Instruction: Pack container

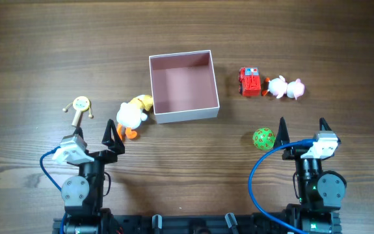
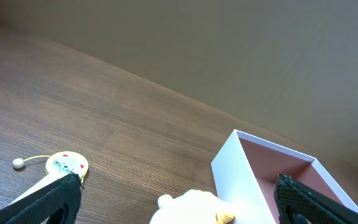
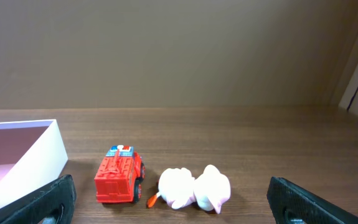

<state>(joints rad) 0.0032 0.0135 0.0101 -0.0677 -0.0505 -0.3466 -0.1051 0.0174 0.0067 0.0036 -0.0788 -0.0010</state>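
Note:
The container [image 1: 184,114] is a square white-walled box with a dusty-pink inside, at the table's middle; nothing shows inside it. It also shows in the left wrist view [image 2: 241,171] and the right wrist view [image 3: 38,155]. A white and yellow plush duck [image 1: 133,115] lies against its left wall, also low in the left wrist view [image 2: 191,208]. A red toy fire truck [image 1: 250,82] [image 3: 119,176] and a white-pink plush toy [image 1: 285,88] [image 3: 194,188] lie right of the box. A green ball [image 1: 263,138] sits by my right gripper. My left gripper [image 1: 95,133] and right gripper [image 1: 302,125] are open and empty.
A small yellow rattle drum toy [image 1: 80,107] with a handle and beads lies at the left, also in the left wrist view [image 2: 65,164]. Blue cables loop from both arm bases at the front edge.

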